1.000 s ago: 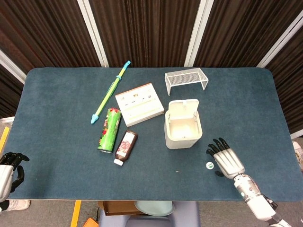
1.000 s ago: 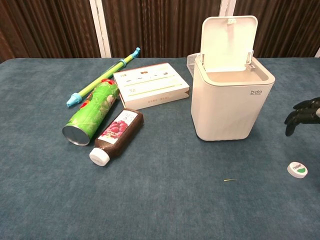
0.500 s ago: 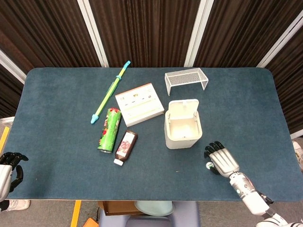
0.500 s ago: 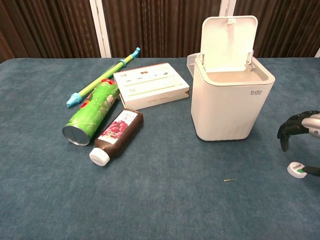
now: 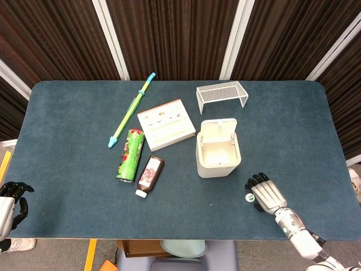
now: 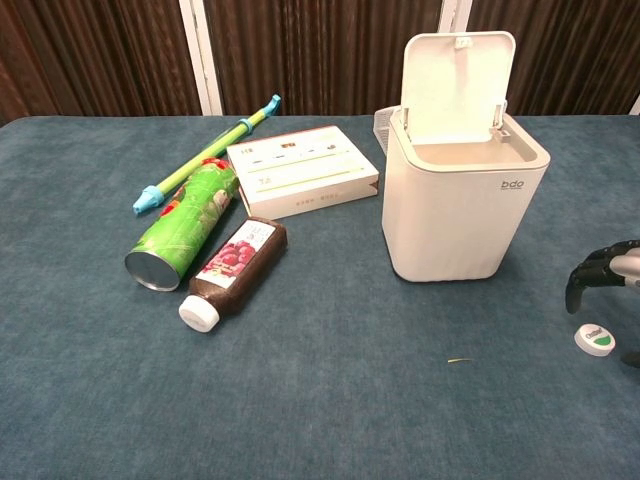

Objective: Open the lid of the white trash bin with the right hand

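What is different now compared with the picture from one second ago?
The right hand has lowered to the table surface, holding nothing, and now sits by the small white cap. The white trash bin keeps its lid raised; the left hand and other items stayed put.

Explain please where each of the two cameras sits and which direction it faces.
Head view: sits high, looks steeply down on the whole dark blue table; shows the right robot hand near the front edge and the left robot hand over the table's front left corner.
Chest view: sits low at the front edge, looks across the table toward the dark curtain; only the right robot hand shows.
Both share the white plastic trash bin, lid up, and the small white-green cap.
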{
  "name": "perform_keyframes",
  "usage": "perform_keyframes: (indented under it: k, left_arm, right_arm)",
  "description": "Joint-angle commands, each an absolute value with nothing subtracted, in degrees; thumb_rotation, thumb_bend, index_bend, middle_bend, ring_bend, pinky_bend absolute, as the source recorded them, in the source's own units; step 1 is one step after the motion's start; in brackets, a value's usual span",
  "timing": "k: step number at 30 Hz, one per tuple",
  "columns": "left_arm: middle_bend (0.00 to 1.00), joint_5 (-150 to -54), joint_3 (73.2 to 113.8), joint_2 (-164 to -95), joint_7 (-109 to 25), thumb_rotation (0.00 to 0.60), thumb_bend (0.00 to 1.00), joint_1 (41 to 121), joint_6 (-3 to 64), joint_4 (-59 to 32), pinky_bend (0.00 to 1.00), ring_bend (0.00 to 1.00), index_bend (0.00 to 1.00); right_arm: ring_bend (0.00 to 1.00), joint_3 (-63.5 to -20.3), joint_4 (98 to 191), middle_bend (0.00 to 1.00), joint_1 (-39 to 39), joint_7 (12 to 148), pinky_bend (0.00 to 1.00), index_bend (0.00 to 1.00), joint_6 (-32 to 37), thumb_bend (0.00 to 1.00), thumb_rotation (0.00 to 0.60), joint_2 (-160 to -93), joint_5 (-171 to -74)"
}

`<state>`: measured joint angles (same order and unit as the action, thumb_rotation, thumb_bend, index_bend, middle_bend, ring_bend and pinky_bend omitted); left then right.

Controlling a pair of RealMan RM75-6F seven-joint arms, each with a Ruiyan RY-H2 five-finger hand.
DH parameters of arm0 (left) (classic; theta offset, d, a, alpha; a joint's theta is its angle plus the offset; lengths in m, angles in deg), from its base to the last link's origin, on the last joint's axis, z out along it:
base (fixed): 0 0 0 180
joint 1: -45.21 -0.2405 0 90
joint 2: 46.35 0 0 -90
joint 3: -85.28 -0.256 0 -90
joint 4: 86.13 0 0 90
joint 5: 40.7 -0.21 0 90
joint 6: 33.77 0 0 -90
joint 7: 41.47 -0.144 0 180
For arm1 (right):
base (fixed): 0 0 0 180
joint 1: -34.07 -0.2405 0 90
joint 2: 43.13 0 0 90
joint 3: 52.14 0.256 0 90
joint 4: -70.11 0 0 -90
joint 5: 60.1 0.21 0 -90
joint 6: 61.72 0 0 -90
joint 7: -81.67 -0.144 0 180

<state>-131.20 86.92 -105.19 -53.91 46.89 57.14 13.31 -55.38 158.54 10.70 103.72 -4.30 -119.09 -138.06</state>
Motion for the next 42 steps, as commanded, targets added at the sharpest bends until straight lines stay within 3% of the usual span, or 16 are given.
perform_keyframes:
  k: [1,34,42]
  left_arm:
    - [0.39,-131.19,86.94,-105.17,-53.88,0.6,0.73,46.89,57.14,13.3,0.53,0.3,0.44]
    - [0.39,-131.88,86.72,-105.11,-54.0,0.6,0.73,46.84,57.25,13.54,0.53,0.3,0.44]
    - [0.39,-131.95,86.7,-105.12,-54.02,0.6,0.73,46.84,57.26,13.53,0.53,0.3,0.44]
  right_arm:
    - [0.25,-55.29,158.04,0.35,10.67,103.48,0.25,0.46,-4.36,0.37,0.6,-119.5,-138.09]
    - [0.3,-55.34,155.76,0.35,10.71,101.83,0.28,0.53,-4.28,0.37,0.6,-120.85,-139.56]
    - [0.36,-55.37,155.94,0.41,10.96,103.69,0.34,0.6,-3.68,0.37,0.6,-120.61,-139.46]
